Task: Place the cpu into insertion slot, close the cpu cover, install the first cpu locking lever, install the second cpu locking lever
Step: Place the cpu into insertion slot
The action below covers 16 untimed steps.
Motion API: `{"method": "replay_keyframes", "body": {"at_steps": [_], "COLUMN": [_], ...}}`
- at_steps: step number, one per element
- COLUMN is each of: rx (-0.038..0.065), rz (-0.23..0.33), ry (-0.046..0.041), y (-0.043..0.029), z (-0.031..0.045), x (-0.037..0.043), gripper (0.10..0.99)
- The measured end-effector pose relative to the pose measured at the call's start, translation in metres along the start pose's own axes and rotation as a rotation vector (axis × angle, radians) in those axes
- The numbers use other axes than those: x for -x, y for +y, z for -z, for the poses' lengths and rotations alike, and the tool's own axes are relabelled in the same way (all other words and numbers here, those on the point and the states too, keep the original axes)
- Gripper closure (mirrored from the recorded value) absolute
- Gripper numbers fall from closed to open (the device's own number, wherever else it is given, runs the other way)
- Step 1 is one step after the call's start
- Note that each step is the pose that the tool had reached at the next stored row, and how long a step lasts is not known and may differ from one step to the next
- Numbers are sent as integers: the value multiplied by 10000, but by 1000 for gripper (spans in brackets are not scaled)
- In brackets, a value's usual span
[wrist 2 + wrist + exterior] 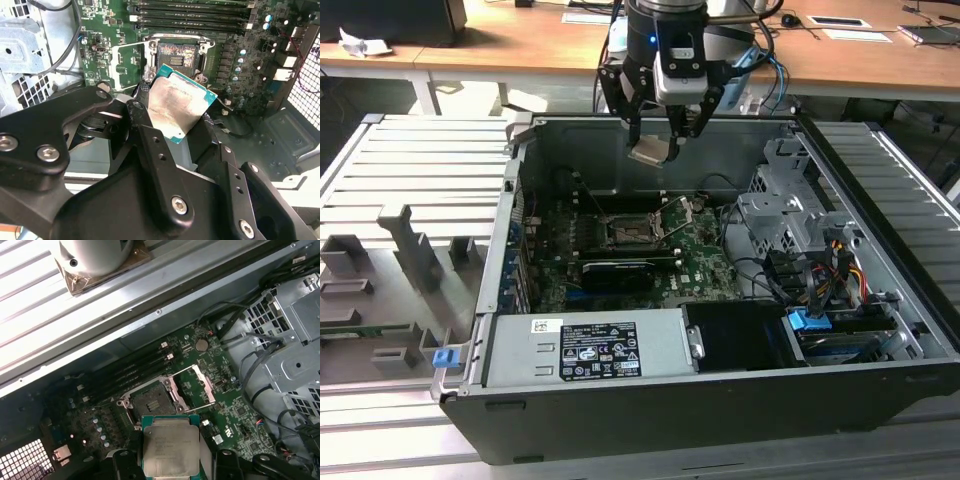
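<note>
Exterior view first: the single black robot gripper (658,135) hangs above the open grey metal computer case (720,420), its two fingers clamped on opposite edges of the small flat square cpu with a dull silvery-grey top (652,150). The chip is in the air, well above the green motherboard (700,260) and apart from the dark square insertion slot (628,232).

In both wrist views the cpu (182,107) (170,447) sits between the fingers with its metal face to the camera. The insertion slot (150,402) lies bare beyond it. The thin silvery cpu cover frame (206,386) is swung open just beside the slot, so the way in looks free.

The step in hand is placing the chip, and it looks early. In the first wrist view the chip's edges do not run parallel to the slot's, so I judge the wrist needs squaring before descent. Doing it well means keeping the chip level, centring it over the slot, coming straight down without sliding across the contacts, and letting go only once it rests flat inside the rim.

Counted: one gripper, one cpu, one insertion slot, one cpu cover and one long black card (615,272) near the slot. The thin locking levers are too hard to pick out against the board to count.
</note>
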<state>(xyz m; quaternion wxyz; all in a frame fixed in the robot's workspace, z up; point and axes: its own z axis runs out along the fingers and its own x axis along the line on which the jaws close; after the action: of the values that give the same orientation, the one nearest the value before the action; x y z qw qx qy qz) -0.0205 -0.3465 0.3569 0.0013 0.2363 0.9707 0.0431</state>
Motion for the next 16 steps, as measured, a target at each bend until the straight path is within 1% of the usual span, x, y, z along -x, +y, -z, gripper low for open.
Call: {"method": "replay_keyframes", "body": {"at_steps": [7,12,16], "rx": [-22,-28,-31], "rz": [-429,-892,-1445], "ry": [-51,-98,-149], "y": [0,-1,-1], "z": [-12,-20,-28], "x": [0,0,0], "gripper": [545,545,545]}}
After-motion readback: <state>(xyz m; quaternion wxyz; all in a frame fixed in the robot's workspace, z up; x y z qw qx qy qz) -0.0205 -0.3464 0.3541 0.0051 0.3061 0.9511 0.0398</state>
